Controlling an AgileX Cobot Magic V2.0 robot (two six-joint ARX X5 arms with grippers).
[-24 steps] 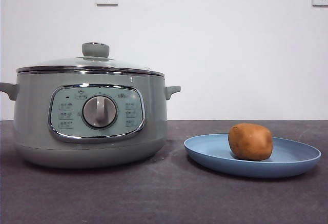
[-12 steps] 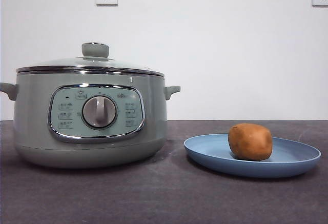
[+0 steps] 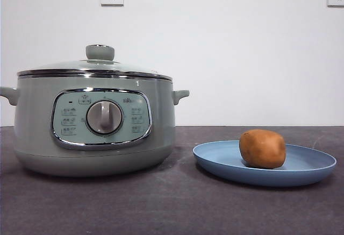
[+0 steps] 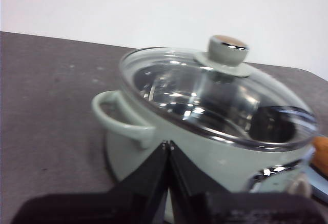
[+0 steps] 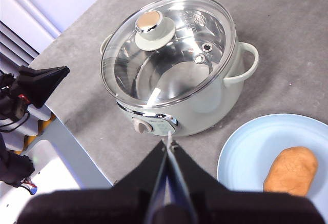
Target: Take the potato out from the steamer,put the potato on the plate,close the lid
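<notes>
Potato [image 3: 262,148] sits on the light-blue plate [image 3: 314,170], just right of the steamer [image 3: 32,133] on the dark table [image 3: 161,208]. Glass lid [image 3: 91,67] is seated on the steamer rim, knob [image 3: 100,52] up. Left gripper [image 4: 167,144] hangs near the steamer's side handle [image 4: 115,116], jaws pressed together, holding nothing. Right gripper [image 5: 168,146] is up above steamer & plate, jaws also clenched, empty.
</notes>
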